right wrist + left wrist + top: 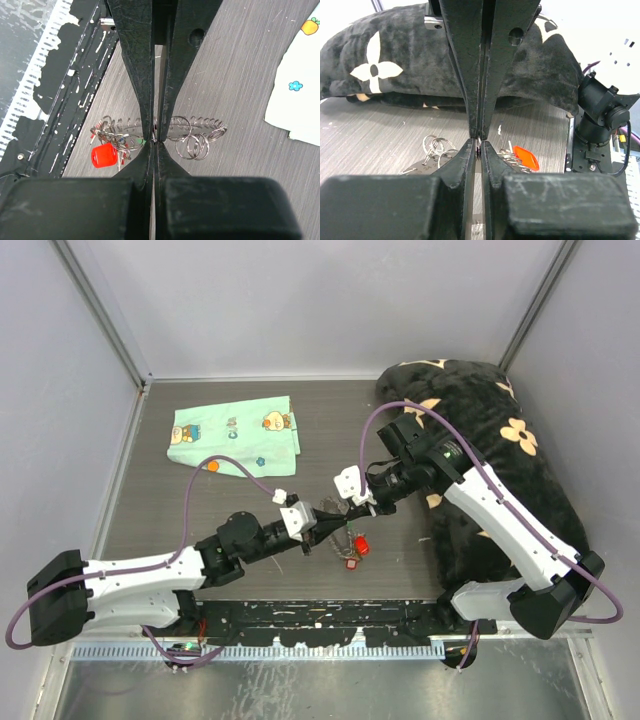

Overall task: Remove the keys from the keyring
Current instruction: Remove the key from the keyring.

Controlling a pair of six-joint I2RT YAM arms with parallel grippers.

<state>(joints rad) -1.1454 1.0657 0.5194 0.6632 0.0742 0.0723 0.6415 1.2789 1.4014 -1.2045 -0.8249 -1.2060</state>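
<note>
You had both arms meeting at the keyring [200, 122], which was held up over mid-table [400, 420] with the cloth [235, 435] at its 10 o'clock and the black cushion [490, 440] at its 3 o'clock. The right gripper [156, 139], reaching in from 2 o'clock, was clamped shut on the ring's wire, in my judgement to anchor it. The left gripper [479, 144], from 8 o'clock, was drawn to a slit on a sliver of silver metal, key or ring I could not tell, presumably to work one of the keys [120, 142], bunched at the ring's 5 o'clock, off.

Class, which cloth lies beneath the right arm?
The black flowered blanket, bunched on the right; the mint cloth lies flat at the far left.
</note>
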